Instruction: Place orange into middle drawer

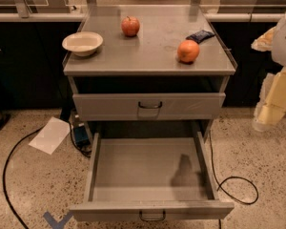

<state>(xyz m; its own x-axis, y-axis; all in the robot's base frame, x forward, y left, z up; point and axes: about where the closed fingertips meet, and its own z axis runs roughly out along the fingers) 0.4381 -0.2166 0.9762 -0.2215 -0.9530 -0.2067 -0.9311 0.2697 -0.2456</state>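
The orange [188,51] sits on the right side of the grey cabinet top [152,56], near the front edge. The middle drawer [150,171], the lower of the two visible drawers, is pulled wide open, with only a dark shadow on its floor. Its dark handle is at the front bottom. The upper drawer [148,106] is closed. My gripper [269,113] hangs at the far right edge of the view, off to the right of the cabinet, higher than its top and well away from the orange. It holds nothing that I can see.
A red apple [130,26] sits at the back of the top, a white bowl [82,43] at its left and a dark blue packet [200,35] behind the orange. Black cables [238,185] and a white sheet [51,135] lie on the speckled floor.
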